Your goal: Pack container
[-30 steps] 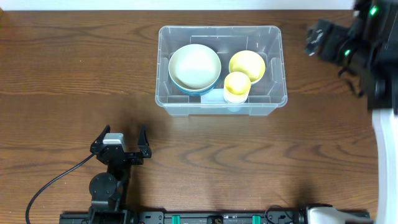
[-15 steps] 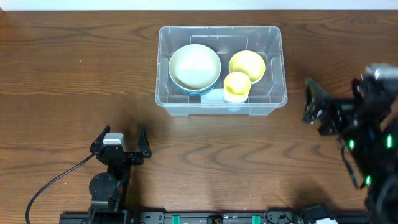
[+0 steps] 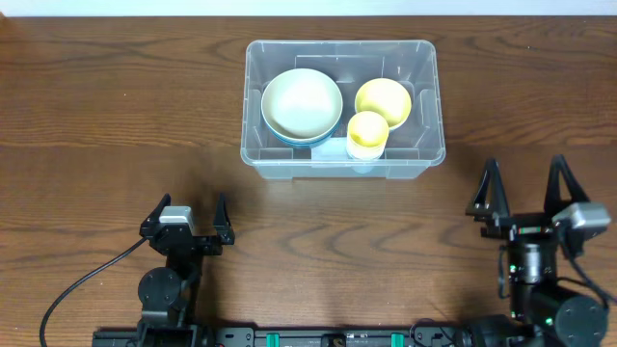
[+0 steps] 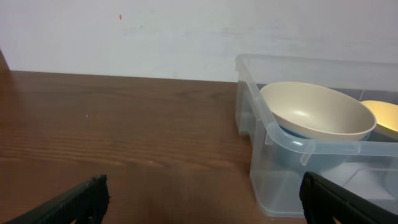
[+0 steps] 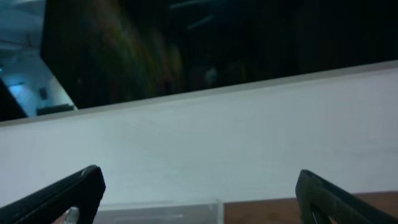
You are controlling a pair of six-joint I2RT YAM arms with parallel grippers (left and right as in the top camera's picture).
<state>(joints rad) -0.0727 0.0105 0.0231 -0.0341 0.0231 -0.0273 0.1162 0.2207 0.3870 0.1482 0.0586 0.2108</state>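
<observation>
**A:** Take the large clear, colourless rectangular plastic container (image 3: 289, 166) as the marker. What lies left of it?

**B:** The left gripper (image 3: 190, 204), black and angular. It sits on the near side of the container, out past its left corner and well apart from it. Its jaws stand wide apart with nothing between them. In the left wrist view its dark fingers (image 4: 78, 200) frame bare wood.

**A:** And the container itself?

**B:** It stands on the dark brown, wood-grained table (image 3: 96, 106), toward the far edge. It has thin glossy walls, rounded corners and a thicker rolled rim (image 4: 280, 135). A whitish label (image 3: 331, 148) shows low at its near side.

**A:** What is inside?

**B:** In its left half, a wide, smooth cream bowl (image 3: 302, 99) nests in a blue bowl (image 3: 285, 138). Only a sliver of the blue bowl shows. In the right half lies a round yellow bowl (image 3: 383, 97). A smaller yellow cup (image 3: 367, 128) is just on its near side. I cannot tell whether those two touch.

**A:** And to the right?

**B:** The right gripper (image 3: 524, 173), also on the near side, beyond the container's right corner and apart from it. Its two tapered black fingers are spread wide and empty. Its wrist view is blurred and shows mostly white wall.
</observation>
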